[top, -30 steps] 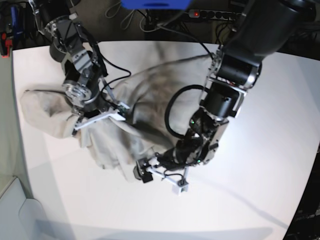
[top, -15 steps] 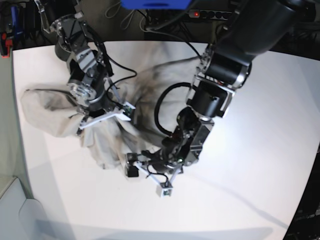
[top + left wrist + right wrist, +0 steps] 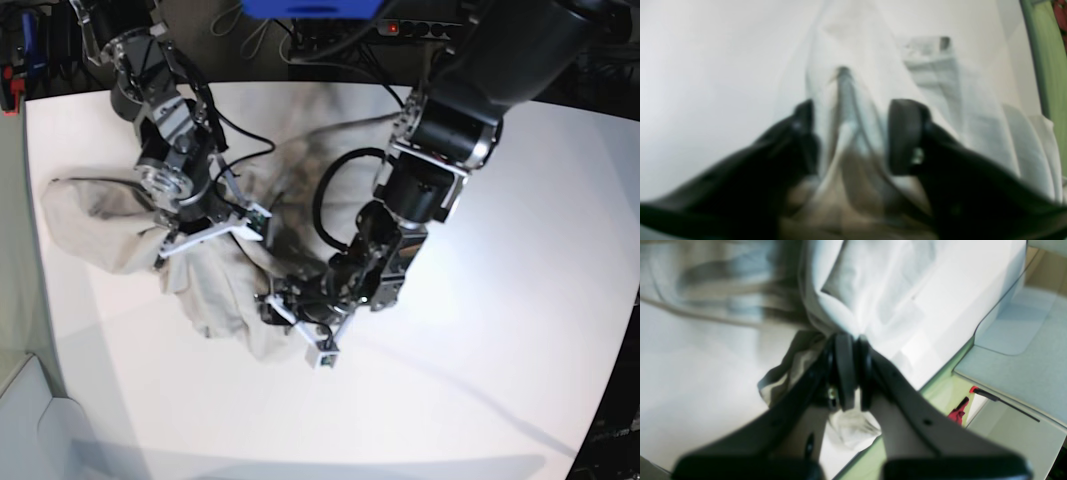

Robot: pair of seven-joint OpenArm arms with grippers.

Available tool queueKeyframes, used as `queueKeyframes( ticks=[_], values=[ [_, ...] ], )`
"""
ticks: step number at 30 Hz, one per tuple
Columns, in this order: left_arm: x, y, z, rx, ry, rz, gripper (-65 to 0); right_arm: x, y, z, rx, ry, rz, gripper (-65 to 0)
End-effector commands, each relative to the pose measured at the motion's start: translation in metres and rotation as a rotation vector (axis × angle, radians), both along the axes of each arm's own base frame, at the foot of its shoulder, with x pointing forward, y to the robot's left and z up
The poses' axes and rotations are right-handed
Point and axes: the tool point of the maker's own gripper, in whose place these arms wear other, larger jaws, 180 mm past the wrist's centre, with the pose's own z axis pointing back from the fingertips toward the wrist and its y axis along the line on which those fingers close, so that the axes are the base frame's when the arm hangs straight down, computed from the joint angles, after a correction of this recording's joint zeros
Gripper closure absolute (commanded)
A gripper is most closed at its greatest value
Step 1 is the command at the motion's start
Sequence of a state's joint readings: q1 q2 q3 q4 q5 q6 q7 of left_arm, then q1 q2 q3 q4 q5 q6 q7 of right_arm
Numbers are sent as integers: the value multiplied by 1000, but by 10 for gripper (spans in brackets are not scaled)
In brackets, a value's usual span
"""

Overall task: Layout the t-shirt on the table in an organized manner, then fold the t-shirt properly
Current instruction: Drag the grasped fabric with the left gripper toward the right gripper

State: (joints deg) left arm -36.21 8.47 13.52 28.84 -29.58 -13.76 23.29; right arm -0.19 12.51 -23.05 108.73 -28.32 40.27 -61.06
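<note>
Gripping a bunched fold, right gripper (image 3: 850,373) jaws pinch the t-shirt (image 3: 120,225), likely anchoring it for spreading. Left gripper (image 3: 853,133) jaws spread, cloth ridge between them, not clamped. Shirt lies crumpled on the desk (image 3: 520,300) beneath both.

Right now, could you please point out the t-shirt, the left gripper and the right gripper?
t-shirt (image 3: 85,215): base view, bunched cloth at its left end.
left gripper (image 3: 850,133): left wrist view, gap between its parted fingertips.
right gripper (image 3: 853,350): right wrist view, shut tips pinching cloth.
</note>
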Motion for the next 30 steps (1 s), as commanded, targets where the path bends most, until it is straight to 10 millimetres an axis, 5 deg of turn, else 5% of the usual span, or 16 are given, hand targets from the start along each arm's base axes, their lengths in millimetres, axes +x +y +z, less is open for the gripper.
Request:
queueKeyframes(
  ticks=[1,5,9,13,18,23,27,30],
  values=[
    [18,-8,28,-34,-69,-3,-210,7,-1,11,-2,-39,-3,0],
    [18,-8,28,-35,-70,-3,0,7,-1,11,-2,-39,-3,0],
    [26,-12,50,-61,-120,-4,0,6,-1,10,-3,-37,-4,0],
    [42,11,89,-55,-245,3,-2,6,-1,10,-2,-37,-3,0],
    [51,37,175,-34,-420,-27,-2,6,-1,10,-1,-37,-3,0],
    [39,58,233,63,-521,-5,-1,6,-1,11,0,-39,-3,0],
    [11,41,264,215,-660,-28,-1,6,0,11,1,-39,-2,0],
    [0,15,253,372,-728,-101,-1,6,0,11,1,-39,-2,0]
  ],
)
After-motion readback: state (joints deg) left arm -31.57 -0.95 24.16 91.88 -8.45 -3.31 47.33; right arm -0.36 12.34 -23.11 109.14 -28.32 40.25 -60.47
